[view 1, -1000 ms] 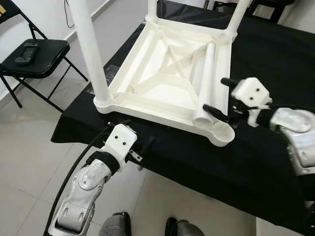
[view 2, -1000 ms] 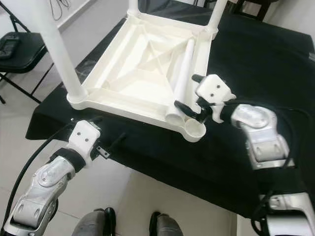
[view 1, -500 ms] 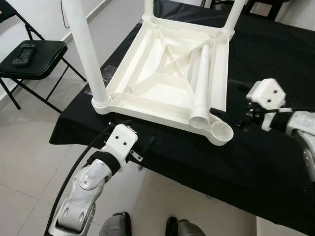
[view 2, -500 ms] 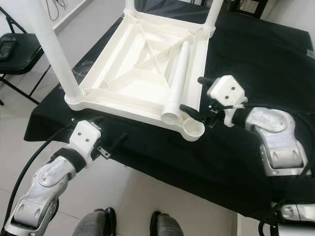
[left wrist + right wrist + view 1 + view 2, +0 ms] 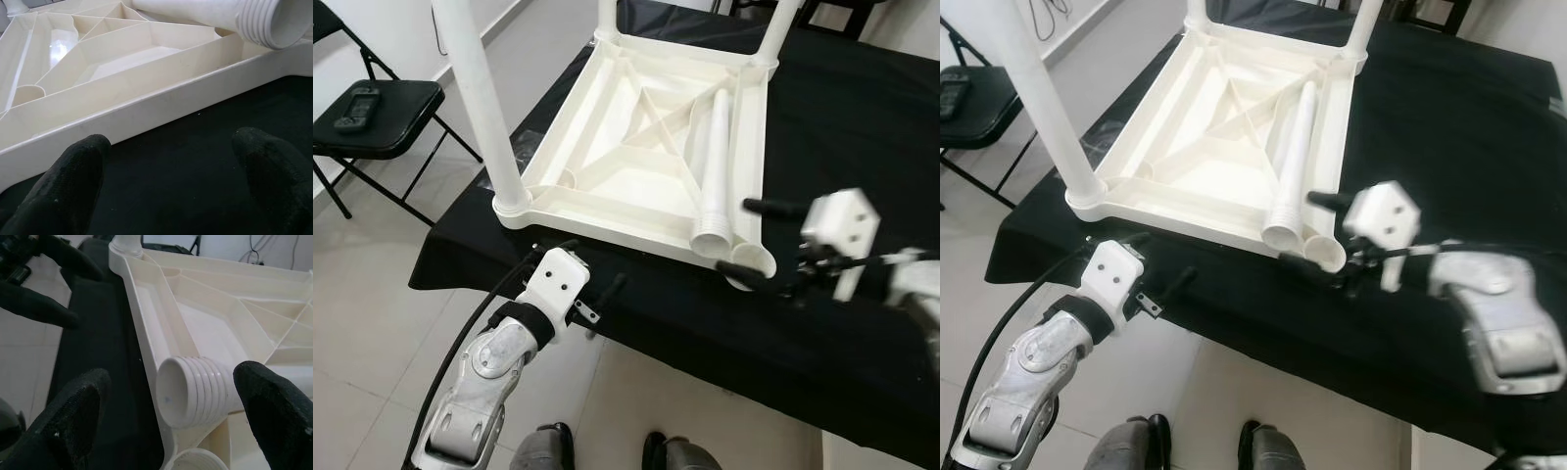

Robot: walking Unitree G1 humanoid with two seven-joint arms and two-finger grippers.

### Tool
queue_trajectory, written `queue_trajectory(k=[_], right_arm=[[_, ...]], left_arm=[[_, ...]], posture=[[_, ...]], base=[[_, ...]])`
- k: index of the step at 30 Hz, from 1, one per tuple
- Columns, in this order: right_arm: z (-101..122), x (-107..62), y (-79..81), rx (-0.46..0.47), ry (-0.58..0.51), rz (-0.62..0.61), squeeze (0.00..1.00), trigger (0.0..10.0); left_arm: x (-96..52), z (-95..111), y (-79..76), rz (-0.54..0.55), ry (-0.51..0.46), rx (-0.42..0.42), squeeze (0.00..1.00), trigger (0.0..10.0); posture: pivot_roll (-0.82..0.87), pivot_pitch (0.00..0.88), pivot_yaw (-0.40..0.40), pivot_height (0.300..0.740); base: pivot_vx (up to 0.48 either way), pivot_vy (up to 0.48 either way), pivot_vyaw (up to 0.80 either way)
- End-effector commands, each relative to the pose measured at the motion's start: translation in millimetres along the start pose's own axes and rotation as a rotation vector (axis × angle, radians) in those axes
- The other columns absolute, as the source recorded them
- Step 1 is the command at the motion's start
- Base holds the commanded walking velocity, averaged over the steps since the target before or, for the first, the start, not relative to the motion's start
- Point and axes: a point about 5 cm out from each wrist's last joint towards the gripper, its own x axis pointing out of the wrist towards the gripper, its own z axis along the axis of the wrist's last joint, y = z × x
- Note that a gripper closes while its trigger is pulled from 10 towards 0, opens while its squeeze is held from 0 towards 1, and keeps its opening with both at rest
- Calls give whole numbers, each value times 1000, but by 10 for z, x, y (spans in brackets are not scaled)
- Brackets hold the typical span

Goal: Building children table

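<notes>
With its black fingers spread and holding nothing, the right gripper (image 5: 756, 240) faces the loose white threaded plastic leg (image 5: 714, 162) lying inside the upturned cream plastic tabletop (image 5: 636, 147), where a shallow pinch risks rolling it; the left gripper (image 5: 603, 294) waits parted.

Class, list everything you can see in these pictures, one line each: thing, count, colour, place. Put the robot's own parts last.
Tabletop: one, cream, upside down on the black cloth.
Fitted legs: three, white, upright in its corners.
Loose leg: one, white, lying inside the tabletop, threaded end by the empty corner socket.
Black cloth: one, covering the work surface.
Folding chair: one, black, at the robot's left, a dark handheld device on its seat.
Floor: pale tiles.
Left gripper: open, at the cloth's near edge.
Right gripper: open, beside the empty socket.
</notes>
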Motion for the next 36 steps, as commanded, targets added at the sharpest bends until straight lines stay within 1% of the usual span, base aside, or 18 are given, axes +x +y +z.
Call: queue_trajectory(k=[1, 4, 6, 9, 11, 13, 14, 17, 18, 20, 21, 22, 25, 26, 29, 31, 32, 36], right_arm=[[-70, 33, -22, -8, 56, -47, 0, 10000], [-129, 40, -62, -1, 101, -88, 0, 10000], [-133, 37, -71, 1, 108, -96, 0, 10000], [-143, 44, -126, 8, 137, -152, 0, 10000], [-147, 48, -133, 7, 143, -161, 0, 10000], [-181, 74, -169, 8, 169, -215, 0, 10000], [-181, 74, -169, 8, 169, -215, 0, 10000], [-221, 102, -224, 2, 204, -295, 0, 10000], [-221, 102, -224, 2, 204, -295, 0, 10000], [-245, 114, -244, -6, 232, -338, 0, 10000], [-262, 126, -252, 4, 249, -381, 0, 10000], [-262, 126, -252, 4, 249, -381, 0, 10000], [-327, 158, -257, 67, 294, -531, 0, 10000], [-327, 158, -257, 67, 294, -531, 0, 10000], [-389, 206, -187, 149, 322, -635, 0, 10000], [-398, 214, -172, 161, 328, -655, 0, 10000], [-387, 249, -132, 184, 317, -692, 0, 10000], [-368, 291, -109, 208, 298, -738, 0, 10000]], left_arm=[[-12, -30, -24, -15, 17, -8, 0, 10000], [-8, -25, -27, -15, 16, -8, 0, 10000], [-8, -25, -27, -14, 16, -7, 0, 10000], [-9, -26, -24, -9, 17, -8, 0, 10000], [-9, -26, -25, -9, 16, -8, 0, 10000], [-9, -25, -28, -9, 16, -10, 0, 10000], [-9, -25, -28, -9, 16, -10, 0, 10000], [-9, -25, -26, -7, 16, -10, 0, 10000], [-9, -25, -26, -7, 16, -10, 0, 10000], [-7, -25, -23, -6, 16, -10, 0, 10000], [-6, -25, -22, -5, 16, -10, 0, 10000], [-6, -25, -22, -5, 16, -10, 0, 10000], [-3, -27, -24, -5, 16, -12, 0, 10000], [-3, -27, -24, -5, 16, -12, 0, 10000], [0, -27, -30, -6, 16, -15, 0, 10000], [0, -27, -32, -7, 15, -16, 0, 10000], [-1, -28, -31, -5, 16, -16, 0, 10000], [-4, -30, -30, -3, 17, -17, 0, 10000]], posture=[[19, 223, -49, 740], [19, 223, -50, 740], [19, 223, -50, 740], [17, 224, -56, 740], [17, 224, -56, 740], [18, 225, -55, 740], [18, 225, -55, 740], [17, 226, -56, 740], [17, 226, -56, 740], [15, 225, -57, 740], [13, 226, -59, 740], [13, 226, -59, 740], [10, 226, -60, 740], [10, 226, -60, 740], [10, 226, -60, 740], [9, 226, -61, 740], [10, 228, -62, 740], [9, 228, -63, 740]], base=[[0, 0, 0], [0, 0, 0], [0, 0, 0], [0, 0, 0], [0, 0, 0], [0, 0, 0], [0, 0, 0], [0, 0, 0], [0, 0, 0], [0, 0, 0], [0, 0, 0], [0, 0, 0], [0, 0, 0], [0, 0, 0], [0, 0, 0], [0, 0, 0], [0, 0, 0], [0, 0, 0]])
